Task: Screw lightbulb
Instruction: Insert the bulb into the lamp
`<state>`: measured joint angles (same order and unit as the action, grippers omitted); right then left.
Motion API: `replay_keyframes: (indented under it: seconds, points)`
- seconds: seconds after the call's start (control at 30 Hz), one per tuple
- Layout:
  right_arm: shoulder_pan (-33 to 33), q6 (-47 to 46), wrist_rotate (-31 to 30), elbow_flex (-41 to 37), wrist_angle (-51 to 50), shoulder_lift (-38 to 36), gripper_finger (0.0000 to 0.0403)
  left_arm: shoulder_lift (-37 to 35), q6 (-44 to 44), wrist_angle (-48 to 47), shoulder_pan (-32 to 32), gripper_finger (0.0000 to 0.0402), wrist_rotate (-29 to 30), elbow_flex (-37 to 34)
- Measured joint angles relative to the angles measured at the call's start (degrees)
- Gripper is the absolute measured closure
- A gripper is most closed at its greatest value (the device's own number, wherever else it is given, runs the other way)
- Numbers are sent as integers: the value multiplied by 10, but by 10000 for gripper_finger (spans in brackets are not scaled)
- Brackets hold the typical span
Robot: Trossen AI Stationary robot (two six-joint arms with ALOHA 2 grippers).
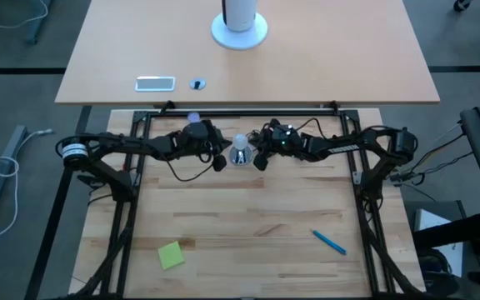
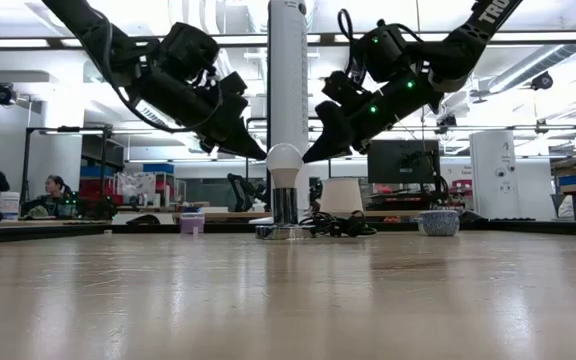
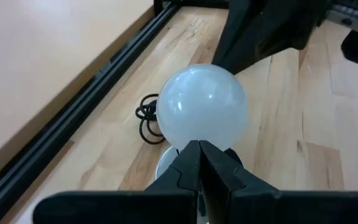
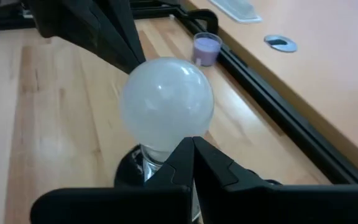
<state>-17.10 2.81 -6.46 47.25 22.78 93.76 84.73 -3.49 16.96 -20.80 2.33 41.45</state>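
The white frosted lightbulb (image 2: 285,164) stands upright, base down, in a shiny silver socket (image 2: 284,208) at the far middle of the wooden table; it also shows in the high view (image 1: 240,148). My left gripper (image 2: 262,155) is shut, its tip at the bulb's left side. My right gripper (image 2: 309,157) is shut, its tip at the bulb's right side. In the left wrist view the shut left gripper (image 3: 199,146) shows in front of the bulb (image 3: 202,106). In the right wrist view the shut right gripper (image 4: 192,144) shows in front of the bulb (image 4: 166,106). My left gripper's shut fingertips (image 2: 259,152) slant down from the table's left to the bulb's rounded upper part; I cannot tell whether they touch it. My right gripper's shut fingertips (image 2: 313,154) slant down from the table's right to the same height; I cannot tell whether they touch it.
A black cord (image 3: 146,118) lies coiled beside the socket. A small purple cup (image 4: 207,46) stands by the black frame rail (image 1: 240,108) at the far edge. A blue pen (image 1: 329,242) and a yellow-green note (image 1: 171,255) lie on the near part of the table.
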Motion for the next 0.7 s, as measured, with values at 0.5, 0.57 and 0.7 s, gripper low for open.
replay_keyframes:
  seconds: [0.5, 0.57, 0.7]
  points:
    - [14, -33, 22, 0, -16, -1, 403, -10, -2, -25, 1, 401, 25, 0]
    - [14, -36, 9, 0, -29, -2, 403, -23, 0, -40, 2, 401, 12, 0]
    - [12, -27, -15, 0, -27, -1, 403, -32, -1, -45, 5, 401, -18, 0]
